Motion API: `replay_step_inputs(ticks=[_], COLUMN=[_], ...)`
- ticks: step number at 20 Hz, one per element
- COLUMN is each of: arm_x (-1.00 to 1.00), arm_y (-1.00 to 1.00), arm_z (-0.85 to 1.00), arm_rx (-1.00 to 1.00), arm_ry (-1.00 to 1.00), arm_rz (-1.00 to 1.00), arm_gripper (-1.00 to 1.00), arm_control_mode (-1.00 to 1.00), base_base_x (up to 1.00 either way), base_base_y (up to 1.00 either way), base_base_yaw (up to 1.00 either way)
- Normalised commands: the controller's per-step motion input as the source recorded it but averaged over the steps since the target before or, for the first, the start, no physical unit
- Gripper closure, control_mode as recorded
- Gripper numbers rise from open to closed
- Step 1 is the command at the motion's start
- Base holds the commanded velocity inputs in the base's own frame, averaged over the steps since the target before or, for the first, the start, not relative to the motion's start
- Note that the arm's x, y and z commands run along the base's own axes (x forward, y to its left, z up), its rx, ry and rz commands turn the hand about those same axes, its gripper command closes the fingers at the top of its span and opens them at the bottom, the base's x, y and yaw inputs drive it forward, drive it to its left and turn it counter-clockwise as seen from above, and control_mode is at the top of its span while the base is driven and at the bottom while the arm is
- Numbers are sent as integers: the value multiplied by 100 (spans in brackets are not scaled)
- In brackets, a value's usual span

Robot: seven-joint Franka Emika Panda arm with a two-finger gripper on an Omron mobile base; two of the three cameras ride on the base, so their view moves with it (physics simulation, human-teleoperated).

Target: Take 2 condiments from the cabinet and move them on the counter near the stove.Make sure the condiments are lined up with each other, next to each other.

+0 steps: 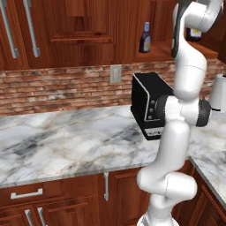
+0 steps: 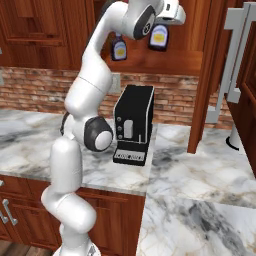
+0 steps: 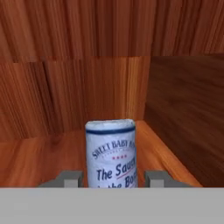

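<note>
The hand (image 3: 112, 177) shows at the bottom of the hand view with a grey fingertip (image 3: 70, 178) on each side of a bottle (image 3: 111, 153). The tips stand just beside the bottle's sides, partly closed around it; whether they actually press on it cannot be told. The bottle is upright above the shelf floor, its pale label with blue lettering facing out. Behind it are the back wall of the cabinet (image 3: 74, 96) and a darker side wall to the right.

In the right base view the arm (image 2: 82, 130) rises from the lower left, over the front edge of the worktop (image 2: 200, 170), and bends up into the cabinet niche. The hand (image 2: 161, 27) sits at the top of that view over the nearer bottle (image 2: 158, 37), which is lifted above the right part of the shelf. The second bottle (image 2: 118, 49) stands farther left on the same shelf, apart from the first, with nothing on it.

On the worktop below the shelf, against the brick wall (image 2: 30, 87), stands a black coffee machine (image 2: 132, 122).

In the left base view the second bottle (image 1: 145, 39) stands upright near the shelf's front edge, and the first bottle (image 1: 194, 34) peeks out behind the arm's upper link.
</note>
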Motion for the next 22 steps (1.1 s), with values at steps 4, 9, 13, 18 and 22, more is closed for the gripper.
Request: replay_step_inputs(ticks=[4, 9, 13, 18, 22], arm_x=[-100, -100, -100, -100, -100], arm_y=[12, 19, 36, 54, 64], arm_z=[0, 0, 0, -2, -7], arm_rx=[0, 0, 0, 0, 0], arm_ry=[2, 4, 1, 0, 0], arm_rz=[-2, -5, -5, -5, -3], arm_gripper=[100, 100, 100, 100, 100], arm_control_mode=[-100, -100, -100, -100, -100], base_base_x=[0, 0, 0, 0, 0], base_base_y=[0, 0, 0, 0, 0], base_base_yaw=[0, 0, 0, 0, 0])
